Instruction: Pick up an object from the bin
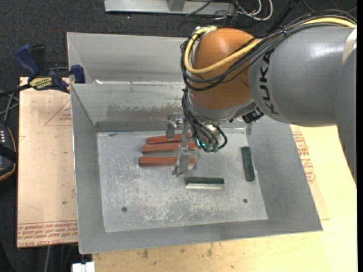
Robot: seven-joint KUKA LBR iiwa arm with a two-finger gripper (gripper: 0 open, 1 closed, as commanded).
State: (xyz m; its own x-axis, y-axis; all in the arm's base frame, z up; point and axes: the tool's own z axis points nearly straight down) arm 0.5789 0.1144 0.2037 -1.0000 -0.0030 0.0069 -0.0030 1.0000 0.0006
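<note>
My gripper (177, 145) is down in the middle of the bin, open, with its fingers spread front to back. One fingertip (172, 128) stands just behind three reddish-brown bars lying side by side, and the other (182, 164) stands at the right part of the nearest bar (159, 161). The middle bar (159, 149) and the far bar (161, 140) lie between the two fingers. Whether the fingers touch the bars I cannot tell. A dark green bar (205, 181) lies flat just in front of the gripper.
A second dark green bar (248, 163) lies lengthwise at the right of the bin floor. The arm and its orange cover hang over the back right of the bin, hiding part of the floor there.
</note>
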